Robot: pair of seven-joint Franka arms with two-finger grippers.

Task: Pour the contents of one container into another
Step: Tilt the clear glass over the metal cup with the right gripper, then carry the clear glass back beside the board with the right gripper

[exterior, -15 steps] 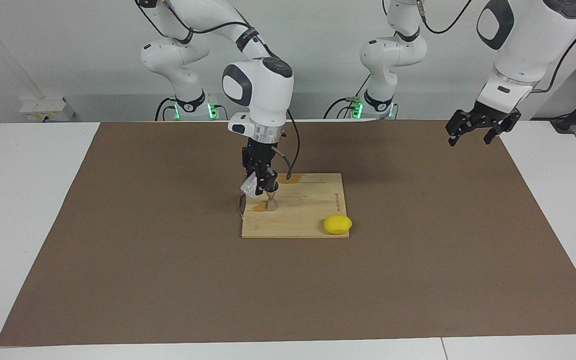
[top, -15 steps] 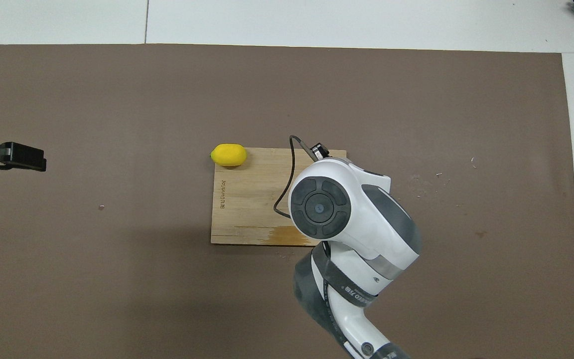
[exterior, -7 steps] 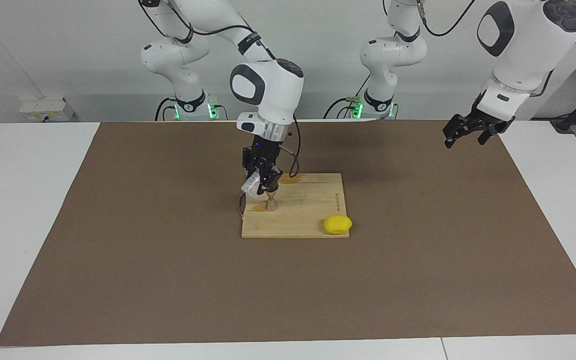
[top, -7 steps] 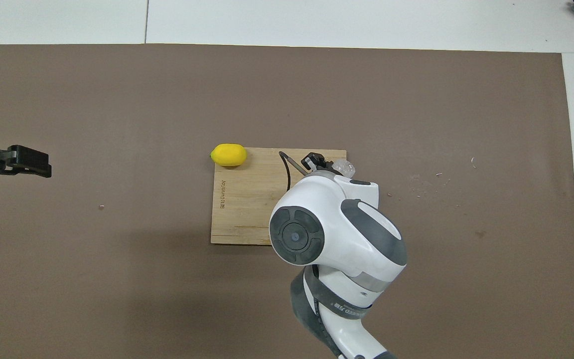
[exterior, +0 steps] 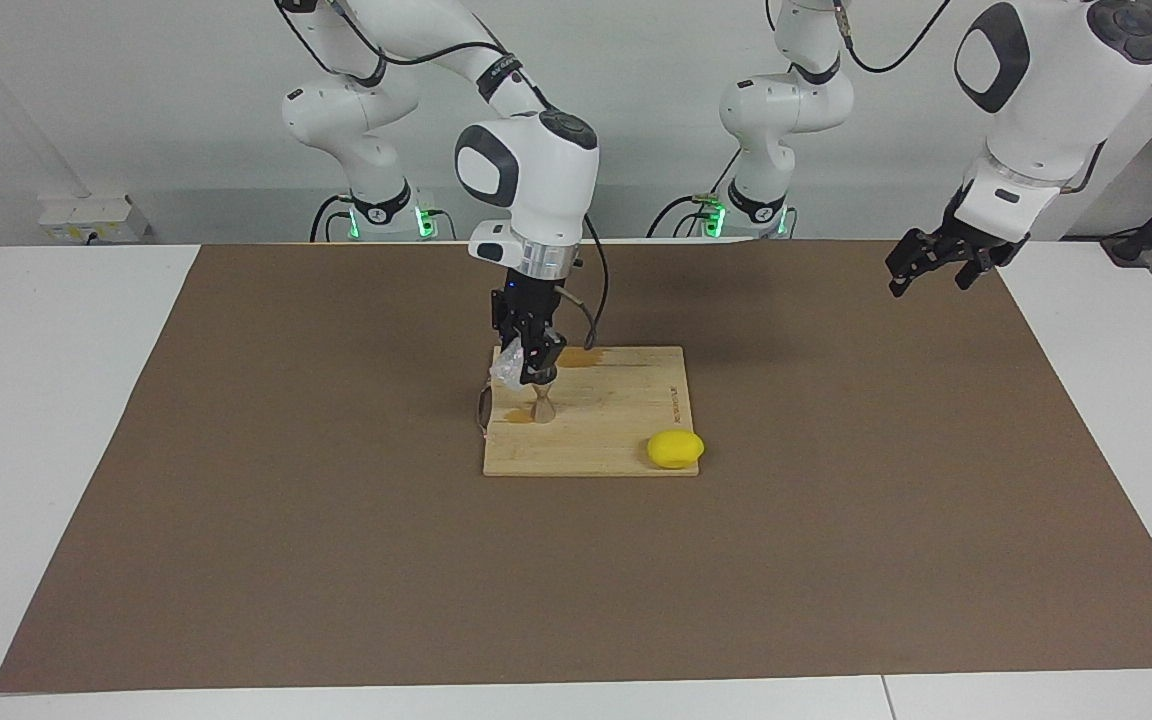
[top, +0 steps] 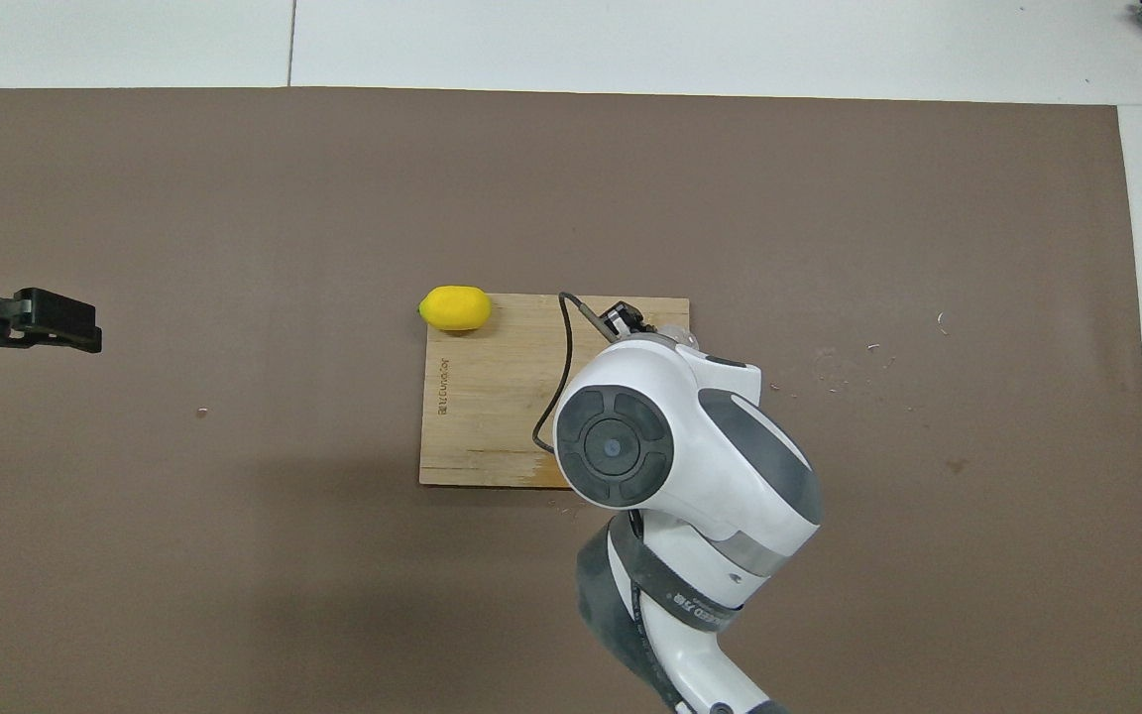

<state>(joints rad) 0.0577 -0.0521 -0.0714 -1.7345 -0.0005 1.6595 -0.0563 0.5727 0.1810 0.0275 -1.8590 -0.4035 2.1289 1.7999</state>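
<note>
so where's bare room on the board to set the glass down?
Free: the cutting board between the jigger and the lemon, and its edge nearest the robots. Crowded: the corner toward the right arm, where the right tool holds the glass tumbler over the jigger. The left tool waits, clear of the board.

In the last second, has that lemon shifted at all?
No. The lemon sits at the same corner of the wooden board, the corner farther from the robots toward the left arm's end.

I'm looking at what seems a robotics lab: four white arms bolted along a white table, a brown mat on it, bare walls, trailing cables.
</note>
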